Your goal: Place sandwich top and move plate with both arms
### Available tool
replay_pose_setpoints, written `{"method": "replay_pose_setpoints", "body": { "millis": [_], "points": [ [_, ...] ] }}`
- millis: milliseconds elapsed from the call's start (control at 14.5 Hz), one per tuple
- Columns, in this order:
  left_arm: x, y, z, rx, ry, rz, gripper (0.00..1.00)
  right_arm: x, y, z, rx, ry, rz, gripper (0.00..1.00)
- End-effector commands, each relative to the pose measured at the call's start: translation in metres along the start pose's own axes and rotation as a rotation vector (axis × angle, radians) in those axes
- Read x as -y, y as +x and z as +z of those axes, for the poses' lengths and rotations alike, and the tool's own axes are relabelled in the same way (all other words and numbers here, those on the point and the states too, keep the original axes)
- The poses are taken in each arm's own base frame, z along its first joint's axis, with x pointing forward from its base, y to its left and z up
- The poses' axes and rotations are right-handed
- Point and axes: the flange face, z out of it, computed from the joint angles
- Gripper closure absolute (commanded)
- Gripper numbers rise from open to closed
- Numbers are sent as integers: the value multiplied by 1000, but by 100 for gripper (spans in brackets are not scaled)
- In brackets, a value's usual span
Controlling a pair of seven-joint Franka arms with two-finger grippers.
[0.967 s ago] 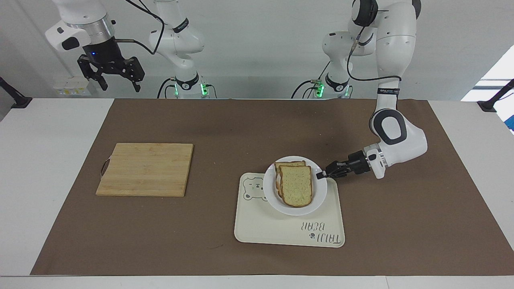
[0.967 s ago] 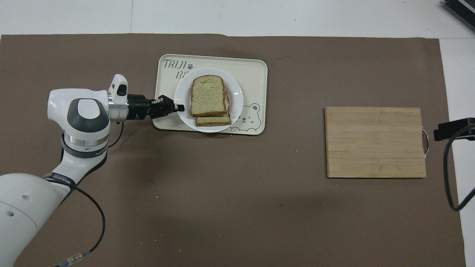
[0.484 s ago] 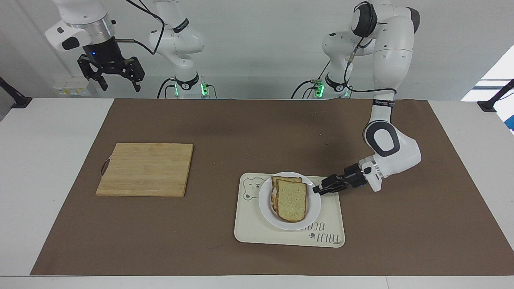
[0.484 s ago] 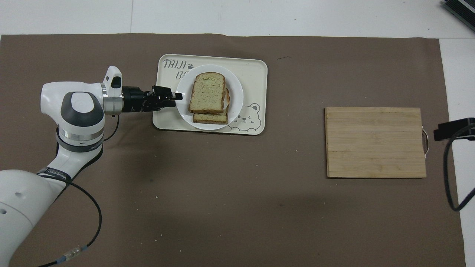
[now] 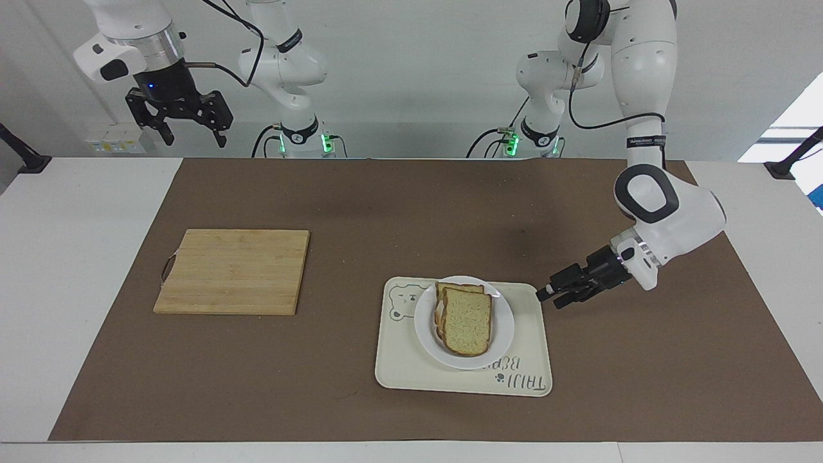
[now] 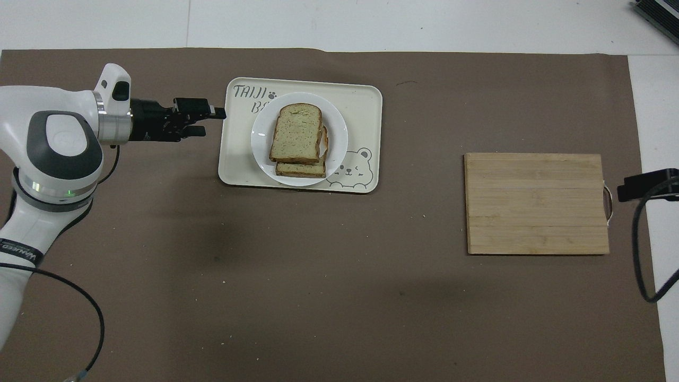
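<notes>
The sandwich top lies flat on a second bread slice on the white plate. It also shows in the overhead view, on the plate. The plate rests on the cream tray. My left gripper is open and empty, low beside the tray's edge toward the left arm's end, apart from the plate; it also shows in the overhead view. My right gripper is open and empty, held high at the right arm's end of the table, and the right arm waits.
A wooden cutting board lies bare on the brown mat toward the right arm's end; it also shows in the overhead view. The tray carries a bear print.
The left gripper carried the plate a little farther from the robots on the tray, let go of its rim and pulled back toward the left arm's end. The right arm has not moved.
</notes>
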Motion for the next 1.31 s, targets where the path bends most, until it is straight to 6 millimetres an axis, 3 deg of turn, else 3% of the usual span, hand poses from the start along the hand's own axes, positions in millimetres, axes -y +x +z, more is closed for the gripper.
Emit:
{"method": "replay_pose_setpoints", "body": {
  "millis": [0,553,691,898,1243],
  "points": [
    [-13,-12,-48,27,152,35,0,-1,-5,0,-13,28,-9,0],
    [-52,-25,-142,74,737,180,0,-2,-5,0,-7,25,-6,0],
    [-68,-35,-165,90,767,181,0,-2,-5,0,-5,22,-6,0],
    [-90,-66,-200,123,781,173,0,-3,-5,0,-5,16,-5,0],
    [-100,-82,-218,170,792,183,0,-2,-6,1,-2,15,-7,0]
  ]
}}
